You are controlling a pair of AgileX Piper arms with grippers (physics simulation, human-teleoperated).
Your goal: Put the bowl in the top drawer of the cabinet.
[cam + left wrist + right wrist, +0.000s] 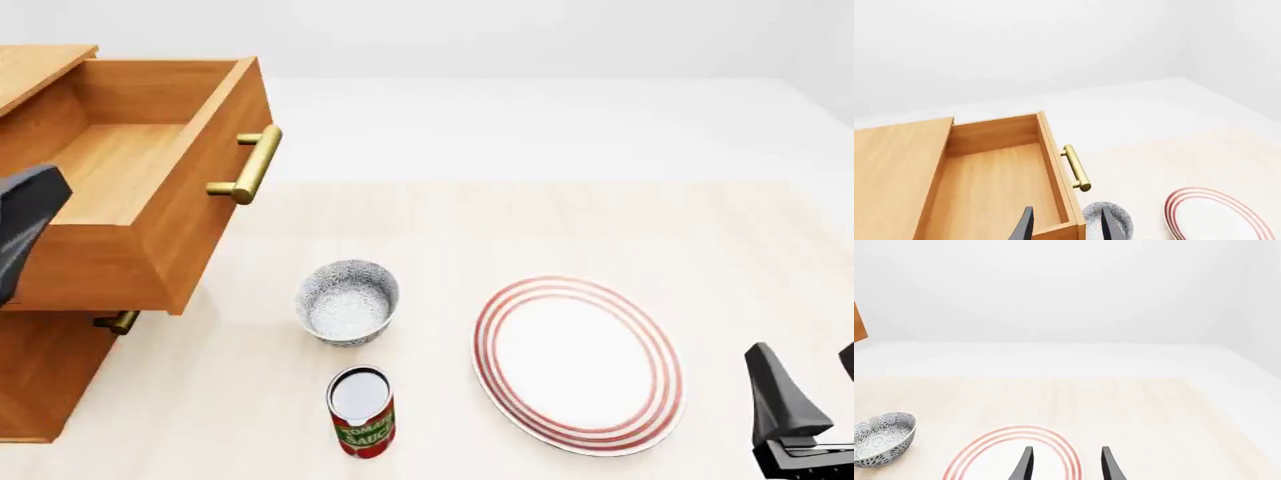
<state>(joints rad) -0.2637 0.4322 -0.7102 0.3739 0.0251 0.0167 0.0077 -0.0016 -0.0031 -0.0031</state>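
The speckled blue-grey bowl (347, 300) stands upright on the table, just right of the cabinet (47, 375). It also shows in both wrist views, as bowl (1107, 219) and bowl (881, 437). The top drawer (127, 165) is pulled out and open, with nothing inside and its brass handle (247, 165) facing right. My left gripper (1066, 227) is open and hovers above the drawer's front near corner, holding nothing. My right gripper (811, 385) is open too, low at the right beside the plate, far from the bowl.
A red tomato sauce can (360, 410) stands just in front of the bowl. A large red-ringed white plate (577, 362) lies to the bowl's right. The lower drawer's small brass handle (118, 322) peeks out under the open drawer.
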